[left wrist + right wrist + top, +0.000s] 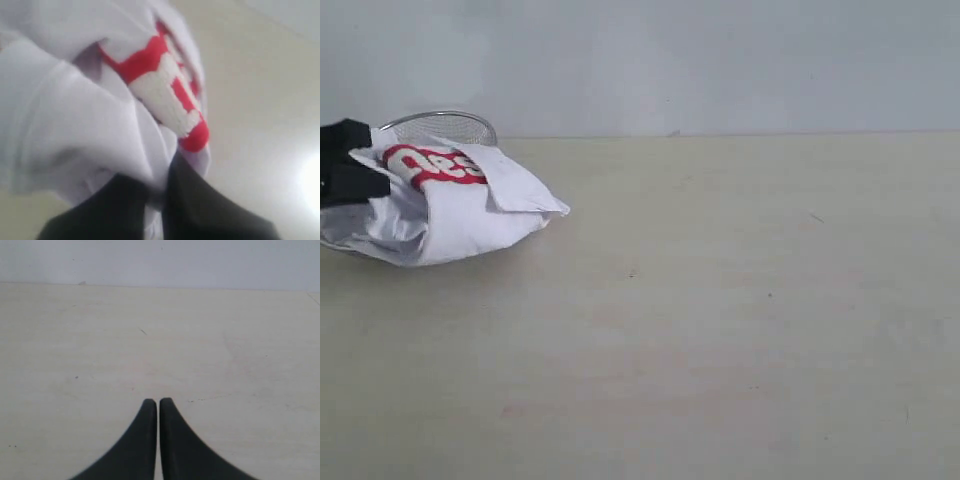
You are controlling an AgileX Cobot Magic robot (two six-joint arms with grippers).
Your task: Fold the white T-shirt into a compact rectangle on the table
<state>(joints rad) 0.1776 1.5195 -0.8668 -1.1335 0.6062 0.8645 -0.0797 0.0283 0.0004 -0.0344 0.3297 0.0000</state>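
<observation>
Left gripper (157,187) grips the bunched white T-shirt (450,220) at the table (740,330)'s far left corner. It is best pulled inward, low, then spread flat. Right gripper (158,407) is closed and empty.

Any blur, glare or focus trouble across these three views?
Left wrist view: the white T-shirt sits close to the lens and looks soft, with a glare patch at one edge. Exterior view: evenly lit, sharp, faint shadow under the shirt. Right wrist view: sharp table, no glare.

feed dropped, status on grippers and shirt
Left gripper shut on the white T-shirt, bunched, far left of table. Right gripper shut, empty. Mesh-rimmed thing behind shirt.
</observation>
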